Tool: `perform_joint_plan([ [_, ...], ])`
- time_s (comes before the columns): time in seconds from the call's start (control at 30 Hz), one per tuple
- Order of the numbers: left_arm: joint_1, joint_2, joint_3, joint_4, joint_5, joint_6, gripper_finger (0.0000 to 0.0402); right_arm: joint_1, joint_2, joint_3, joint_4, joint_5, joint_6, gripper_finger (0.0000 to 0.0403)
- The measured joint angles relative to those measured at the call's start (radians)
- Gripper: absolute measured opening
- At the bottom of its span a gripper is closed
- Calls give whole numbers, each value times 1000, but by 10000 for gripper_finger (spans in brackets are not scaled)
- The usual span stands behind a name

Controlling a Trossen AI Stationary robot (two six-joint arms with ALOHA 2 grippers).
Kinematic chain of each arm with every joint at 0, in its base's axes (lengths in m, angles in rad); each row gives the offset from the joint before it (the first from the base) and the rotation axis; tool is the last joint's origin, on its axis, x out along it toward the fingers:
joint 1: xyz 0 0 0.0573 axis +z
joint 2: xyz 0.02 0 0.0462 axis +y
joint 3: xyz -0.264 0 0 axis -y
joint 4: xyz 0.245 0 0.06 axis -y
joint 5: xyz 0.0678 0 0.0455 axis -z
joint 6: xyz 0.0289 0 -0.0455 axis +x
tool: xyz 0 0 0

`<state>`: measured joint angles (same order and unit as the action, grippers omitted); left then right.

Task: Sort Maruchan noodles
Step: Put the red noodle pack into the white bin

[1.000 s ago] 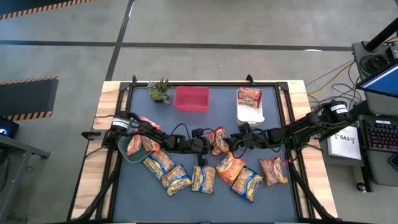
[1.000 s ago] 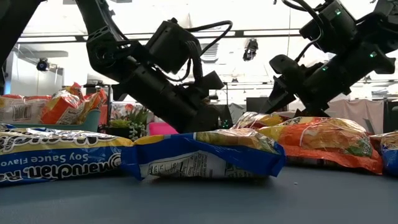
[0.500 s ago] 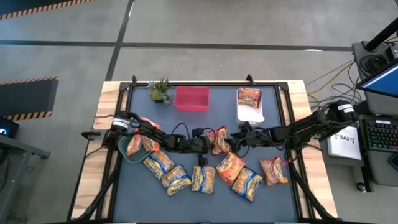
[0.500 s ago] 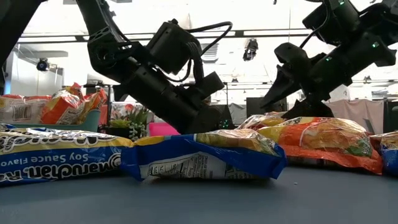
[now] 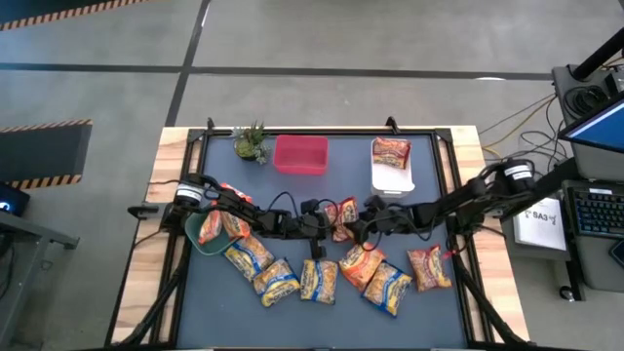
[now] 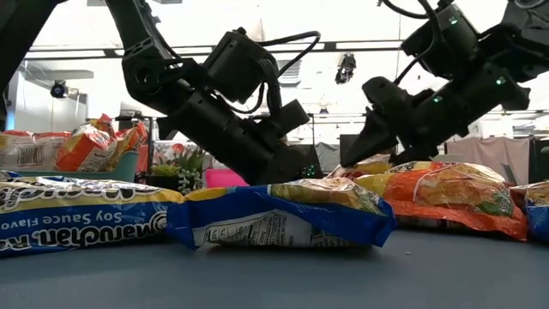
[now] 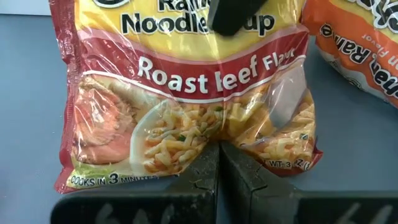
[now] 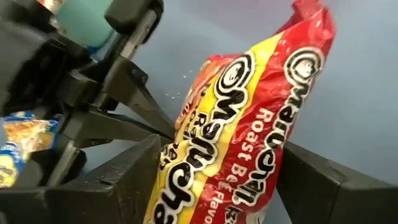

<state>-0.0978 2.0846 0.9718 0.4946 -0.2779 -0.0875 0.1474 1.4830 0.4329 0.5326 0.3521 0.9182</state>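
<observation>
Red roast-beef noodle packet [image 5: 342, 216], mid-desk [image 5: 292, 312]: left hand [image 5: 330, 222] pinching its edge, fingers pressed together. Right hand [image 5: 357, 222] spread, one finger either side of same packet.

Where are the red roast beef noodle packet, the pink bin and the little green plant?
red roast beef packet [image 7: 186, 93]: left wrist view, middle of its printed front.
pink bin [image 5: 300, 154]: high view, its floor.
green plant [image 5: 251, 141]: high view, its leaves.
</observation>
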Motion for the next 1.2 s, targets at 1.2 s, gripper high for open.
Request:
perform_joint_plan([
  [1.2, -11, -564, -15, -445, 44, 341, 0, -11, -415, 355, -837, -18, -277, 114],
])
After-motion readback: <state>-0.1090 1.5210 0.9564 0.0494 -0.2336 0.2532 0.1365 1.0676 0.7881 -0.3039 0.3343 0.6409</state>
